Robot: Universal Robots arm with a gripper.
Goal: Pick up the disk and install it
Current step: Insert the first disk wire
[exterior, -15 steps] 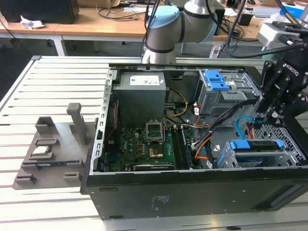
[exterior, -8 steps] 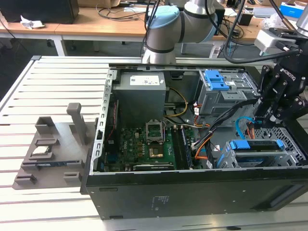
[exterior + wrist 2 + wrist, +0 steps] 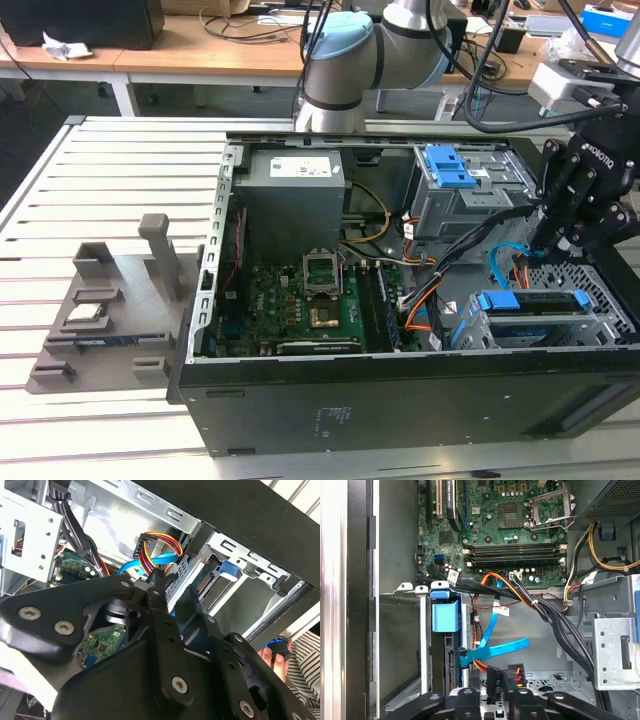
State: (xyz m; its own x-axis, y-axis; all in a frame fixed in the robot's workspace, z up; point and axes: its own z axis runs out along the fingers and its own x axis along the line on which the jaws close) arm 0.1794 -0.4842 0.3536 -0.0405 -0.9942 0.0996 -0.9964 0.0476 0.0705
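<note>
On the exterior view's left, a grey plastic fixture block [image 3: 100, 300] rests on the slatted white table [image 3: 120, 170], a small square silver processor chip [image 3: 88, 313] lying on it. Next comes the open black computer case [image 3: 330, 410] with its green motherboard [image 3: 300, 300], then a grey metal cage with a blue plastic latch [image 3: 450, 170]. Furthest right, the black gripper [image 3: 545, 262] hangs inside the case, fingers drawn together with nothing seen between them in the second wrist view. Just below it the disk [image 3: 530, 303], a silver-grey metal hard drive in a bright blue plastic bracket, sits in the lower grey drive bay [image 3: 600, 325], apart from the gripper.

The disk looks stiff, dense and fairly heavy, with smooth metal faces likely to slip, and it would take knocks badly. The blue bracket's long edges seem the safest hold.
</note>
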